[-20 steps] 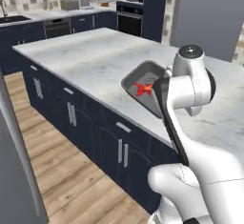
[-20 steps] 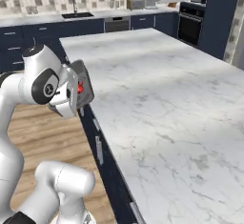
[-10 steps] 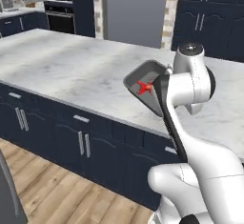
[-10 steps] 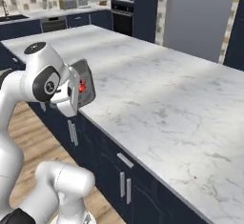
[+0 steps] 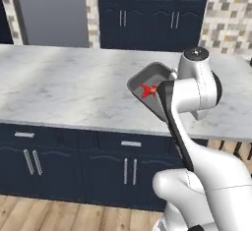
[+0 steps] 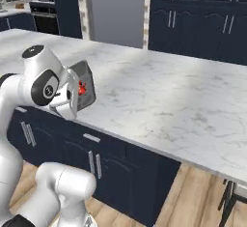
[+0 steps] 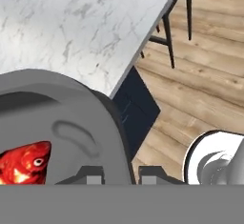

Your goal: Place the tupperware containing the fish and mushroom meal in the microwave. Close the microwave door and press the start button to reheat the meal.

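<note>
The gripper (image 7: 119,173) pinches the rim of the grey tray (image 5: 150,80), holding it tilted in the air above the front edge of the marble counter (image 5: 59,90). The red fish (image 7: 24,163) lies inside the tray. Dark blue cabinets (image 5: 147,9) stand behind the counter.

A white marble island (image 5: 59,87) on navy cabinets (image 5: 74,161) stands over wood flooring (image 7: 200,75).
</note>
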